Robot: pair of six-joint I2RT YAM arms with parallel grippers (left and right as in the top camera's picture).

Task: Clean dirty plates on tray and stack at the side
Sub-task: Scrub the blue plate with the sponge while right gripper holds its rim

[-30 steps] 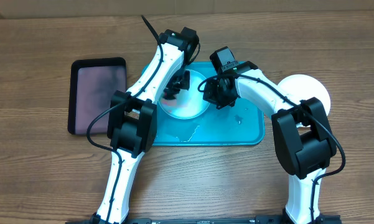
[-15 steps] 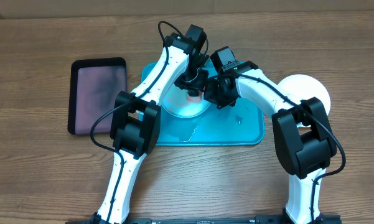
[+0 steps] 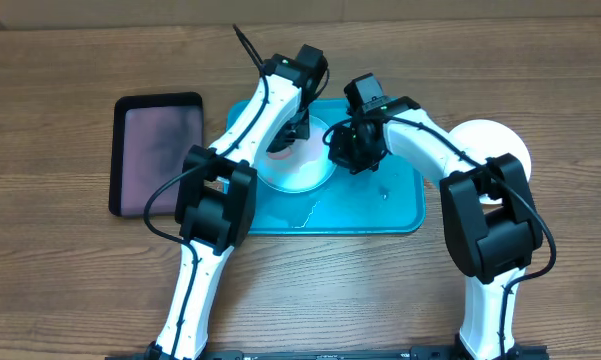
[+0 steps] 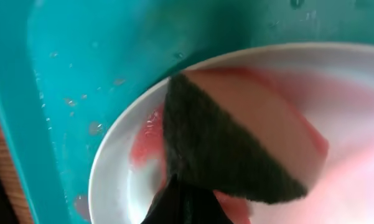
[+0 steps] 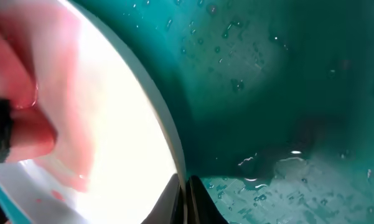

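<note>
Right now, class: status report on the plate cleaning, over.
Left gripper holds sponge on smeared plate in tray. Right gripper pinches its rim. No obstruction.

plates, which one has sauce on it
The plate in the blue tray, under the sponge: it has red smears. The white plate on the table beside the tray looks clean.

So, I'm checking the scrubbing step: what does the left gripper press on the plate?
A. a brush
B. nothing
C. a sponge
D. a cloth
C: the left wrist view shows the left gripper holding a dark-faced sponge against the red-smeared plate.
</note>
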